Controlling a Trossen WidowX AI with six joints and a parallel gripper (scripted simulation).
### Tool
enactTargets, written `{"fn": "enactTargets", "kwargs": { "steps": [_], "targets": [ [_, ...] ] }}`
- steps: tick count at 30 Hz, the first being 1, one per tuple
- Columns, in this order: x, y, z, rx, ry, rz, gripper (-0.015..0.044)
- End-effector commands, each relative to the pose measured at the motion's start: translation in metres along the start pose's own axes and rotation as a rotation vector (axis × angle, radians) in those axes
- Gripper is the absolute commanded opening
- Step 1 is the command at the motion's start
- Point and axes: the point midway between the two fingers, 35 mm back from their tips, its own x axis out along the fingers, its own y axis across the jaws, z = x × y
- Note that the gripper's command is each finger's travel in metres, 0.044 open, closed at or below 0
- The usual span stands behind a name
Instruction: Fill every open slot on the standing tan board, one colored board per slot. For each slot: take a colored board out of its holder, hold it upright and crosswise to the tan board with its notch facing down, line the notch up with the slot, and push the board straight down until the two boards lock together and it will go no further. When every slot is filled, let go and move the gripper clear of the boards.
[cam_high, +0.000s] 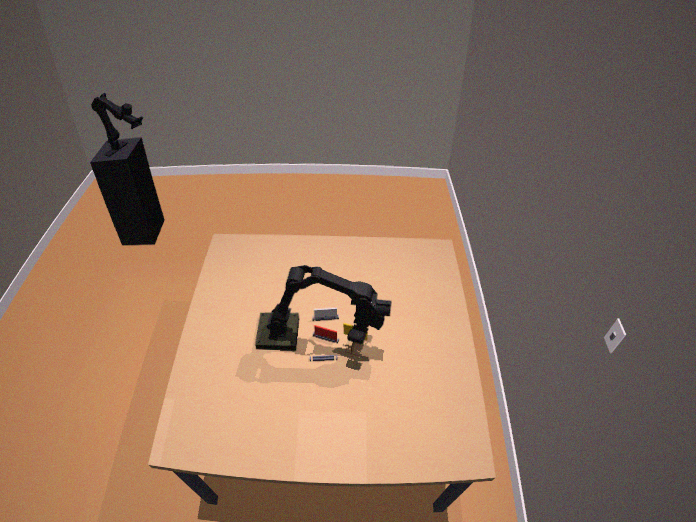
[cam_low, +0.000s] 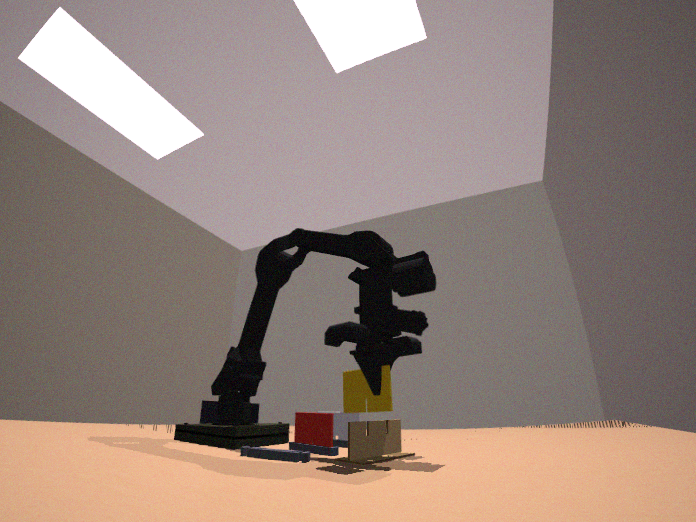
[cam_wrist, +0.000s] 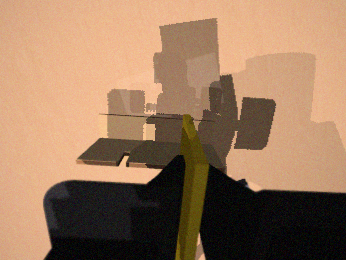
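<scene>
A bare, lab-like room with plain gray walls holds a black robot arm (cam_high: 331, 277) (cam_low: 326, 241) mounted on a wide pale bench (cam_high: 314, 438) (cam_low: 168, 494), while a second arm (cam_high: 107, 120) tops a dark pedestal (cam_high: 132, 196) near the walls. Bright ceiling panels (cam_low: 112, 84) light the space.

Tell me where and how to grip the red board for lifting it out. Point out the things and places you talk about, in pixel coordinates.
Best pinched at the middle of its top edge, coming straight down, one finger on each broad face. The red board (cam_high: 325, 333) (cam_low: 313, 429) is a thin, upright panel with its bottom edge in a holder (cam_low: 321, 449), leaving the upper part exposed.
</scene>
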Motion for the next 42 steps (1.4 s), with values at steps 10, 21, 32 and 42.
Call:
{"fn": "enactTargets", "kwargs": {
  "steps": [10, 21, 32, 42],
  "targets": [
    [0.008, 0.000, -0.001, 0.004, 0.006, 0.003, 0.0000],
    [0.013, 0.000, -0.001, 0.004, 0.006, 0.003, 0.0000],
    [0.019, 0.000, -0.002, 0.004, 0.006, 0.003, 0.0000],
    [0.024, 0.000, -0.002, 0.004, 0.006, 0.003, 0.0000]
  ]
}}
